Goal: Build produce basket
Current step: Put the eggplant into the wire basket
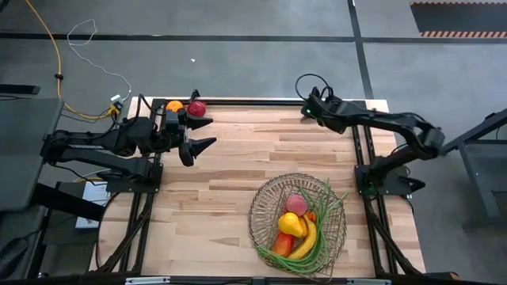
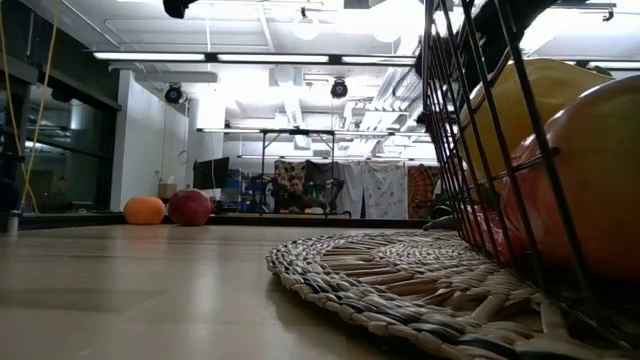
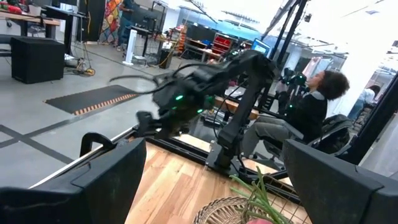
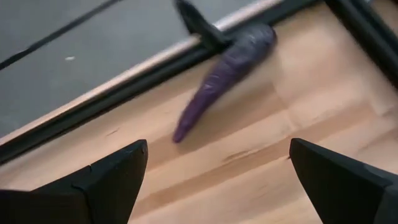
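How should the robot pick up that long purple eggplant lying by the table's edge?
Probably across its thicker middle, coming straight down from above. The long purple eggplant lies flat on the wooden table, tapering to a thin tip, close beside the black edge rail. The open right gripper would best straddle it crosswise, since the narrow tip could slip out.

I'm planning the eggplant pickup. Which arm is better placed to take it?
The right. Its end effector is open and hovers at the table's far edge with the eggplant just ahead of it. The left end effector is at the far left corner, by the orange and apple.
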Controlling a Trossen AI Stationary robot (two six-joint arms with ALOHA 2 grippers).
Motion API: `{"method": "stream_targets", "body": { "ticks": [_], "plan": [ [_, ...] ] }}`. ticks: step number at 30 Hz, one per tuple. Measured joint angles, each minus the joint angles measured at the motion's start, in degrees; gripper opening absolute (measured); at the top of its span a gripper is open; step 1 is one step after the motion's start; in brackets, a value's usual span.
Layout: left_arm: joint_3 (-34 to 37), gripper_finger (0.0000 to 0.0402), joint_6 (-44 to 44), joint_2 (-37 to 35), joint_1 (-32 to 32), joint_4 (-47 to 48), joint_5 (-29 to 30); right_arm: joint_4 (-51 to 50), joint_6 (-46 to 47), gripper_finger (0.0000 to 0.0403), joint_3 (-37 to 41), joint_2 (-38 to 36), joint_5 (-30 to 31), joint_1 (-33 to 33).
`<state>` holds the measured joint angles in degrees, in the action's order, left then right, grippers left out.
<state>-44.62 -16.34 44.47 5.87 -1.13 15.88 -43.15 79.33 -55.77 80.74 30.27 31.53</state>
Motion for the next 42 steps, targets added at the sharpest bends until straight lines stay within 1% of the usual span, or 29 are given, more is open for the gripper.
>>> {"method": "stream_targets", "body": {
  "ticks": [5,9,12,16,22,25,27,30,33,38,40,42],
  "plan": [
    [0.0,0.0365,0.0,0.0,0.0,0.0,0.0,0.7,9.0,0.0383,0.0,6.1,-4.1,4.2],
    [0.0,0.0365,0.0,0.0,0.0,0.0,0.0,5.4,12.3,0.0383,0.0,9.1,-6.3,6.1],
    [0.0,0.0365,0.0,0.0,0.0,0.0,0.0,10.2,12.6,0.0383,0.0,10.0,-6.4,6.8],
    [0.0,0.0365,0.7,0.0,0.0,0.0,0.0,11.9,12.9,0.0383,0.0,10.8,-7.9,7.1],
    [0.0,0.0365,1.9,0.0,0.0,0.0,0.0,16.3,8.0,0.0383,0.0,10.6,-8.3,8.5],
    [0.0,0.0365,2.0,0.0,0.0,0.0,0.2,16.8,4.6,0.0383,0.0,10.4,-12.4,9.6],
    [0.0,0.0365,1.9,0.0,0.1,0.0,0.2,14.9,2.5,0.0383,0.0,9.4,-14.5,9.6],
    [0.0,0.0365,2.0,0.0,0.1,0.0,0.2,10.4,-2.5,0.0383,0.0,5.8,-13.8,9.3],
    [0.0,0.0365,2.0,0.0,0.1,0.0,0.2,5.7,-9.4,0.0383,0.0,0.3,-12.3,8.6],
    [0.0,0.0365,3.1,0.0,0.1,0.0,0.8,0.7,-20.0,0.0383,0.7,-7.9,-7.0,4.4],
    [0.0,0.0365,3.5,0.0,0.1,0.0,1.8,0.2,-19.4,0.0383,3.2,-9.9,-4.6,3.9],
    [0.0,0.0365,3.5,0.0,0.1,0.0,2.9,4.1,-17.0,0.0383,7.5,-11.7,-3.6,4.1]
  ]
}}
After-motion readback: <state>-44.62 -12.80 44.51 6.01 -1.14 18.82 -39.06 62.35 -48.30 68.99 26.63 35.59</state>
